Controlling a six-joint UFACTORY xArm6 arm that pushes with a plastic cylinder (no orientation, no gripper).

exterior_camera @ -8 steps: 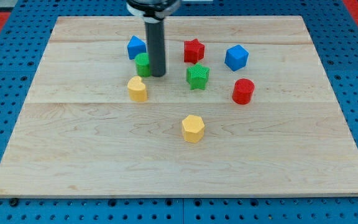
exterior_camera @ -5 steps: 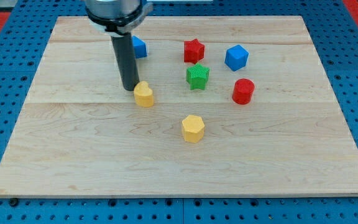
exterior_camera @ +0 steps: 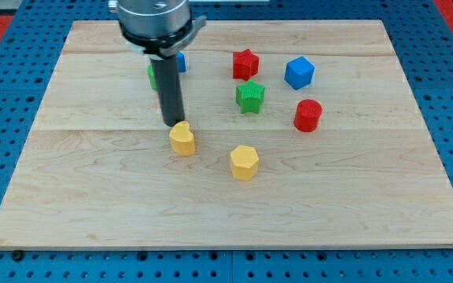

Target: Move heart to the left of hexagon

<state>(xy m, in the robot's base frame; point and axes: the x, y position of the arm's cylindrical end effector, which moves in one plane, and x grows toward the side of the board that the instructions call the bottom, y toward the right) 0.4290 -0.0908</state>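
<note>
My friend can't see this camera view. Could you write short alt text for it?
A dark rod comes down from the view's top, my tip just above the yellow heart on a wooden board. The yellow hexagon lies to the heart's lower right; red, green and blue blocks sit further up.

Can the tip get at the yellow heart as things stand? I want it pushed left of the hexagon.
Probably yes: my tip sits right at the upper-left edge of the yellow heart, nothing between them. The yellow hexagon lies apart, toward the view's lower right.
</note>
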